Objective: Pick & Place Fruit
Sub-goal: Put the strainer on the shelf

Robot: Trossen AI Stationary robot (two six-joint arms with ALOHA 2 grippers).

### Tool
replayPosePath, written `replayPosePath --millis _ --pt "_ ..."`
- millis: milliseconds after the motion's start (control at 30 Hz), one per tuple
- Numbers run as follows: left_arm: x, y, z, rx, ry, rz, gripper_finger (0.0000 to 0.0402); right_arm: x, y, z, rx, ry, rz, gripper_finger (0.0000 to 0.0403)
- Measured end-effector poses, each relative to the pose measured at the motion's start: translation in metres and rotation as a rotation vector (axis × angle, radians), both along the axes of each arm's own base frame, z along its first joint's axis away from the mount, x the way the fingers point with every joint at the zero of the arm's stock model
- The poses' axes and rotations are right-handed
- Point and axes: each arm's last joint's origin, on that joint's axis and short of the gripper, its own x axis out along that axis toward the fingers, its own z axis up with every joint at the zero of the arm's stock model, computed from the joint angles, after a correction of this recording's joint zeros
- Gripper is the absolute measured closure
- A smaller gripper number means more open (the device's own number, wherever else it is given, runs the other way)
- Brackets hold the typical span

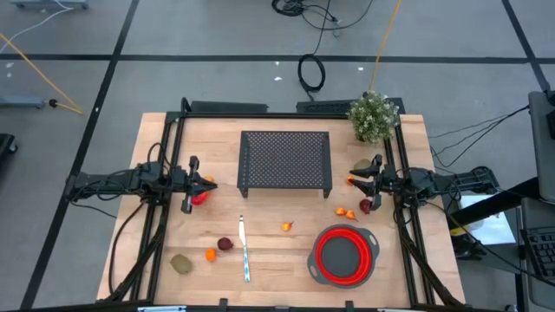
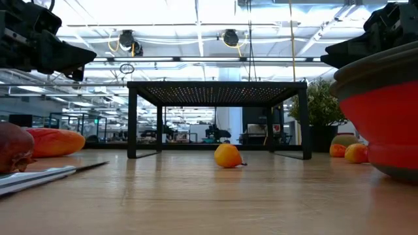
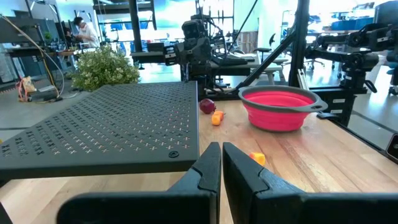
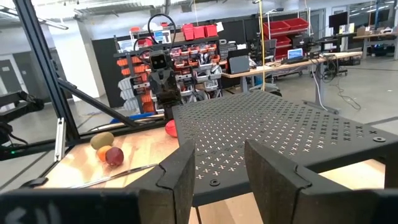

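Fruit lies scattered on the tabletop point(image 1: 286, 251), none of it in either set of jaws: the left gripper point(image 1: 187, 185) has its jaws shut and empty at nine o'clock, over the red-orange oval point(image 1: 201, 197), while the right gripper point(image 1: 372, 184) at three o'clock holds its jaws parted and empty. Outward, a dark red piece point(image 1: 225, 244), a tiny orange one point(image 1: 210, 255) and the kiwi-like one point(image 1: 180, 263) sit toward seven o'clock left of the knife point(image 1: 244, 250), another orange piece point(image 1: 285, 227) lies near centre, and more small pieces point(image 1: 349, 212) rest just above the red bowl point(image 1: 346, 255) at five o'clock.

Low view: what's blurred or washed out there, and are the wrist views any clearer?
Low view: the red collapsible bowl with grey rim and dark red fruit sit close and soft-edged; ceiling lights glare white. Left wrist view: the small orange fruit piece reads clearly; bright windows behind. Right wrist view: own dark fingers loom blurred.
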Motion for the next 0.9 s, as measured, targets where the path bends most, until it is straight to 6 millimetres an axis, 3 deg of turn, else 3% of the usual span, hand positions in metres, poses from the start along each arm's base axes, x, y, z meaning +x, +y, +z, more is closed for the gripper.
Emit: replayPosePath --millis 267,633,900 --pt "0.0 0.001 0.004 -0.08 -0.038 0.028 0.0382 0.0 0.0 0.0 -0.006 0.001 -0.001 0.0273" --pt "-0.001 0.003 0.012 -0.028 -0.129 0.107 0.0382 0.0 0.0 0.0 0.004 -0.003 0.0 0.0273" --pt "-0.001 0.004 0.012 0.0 -0.129 0.133 0.0382 -0.002 0.0 0.014 0.028 -0.147 0.002 0.0273"
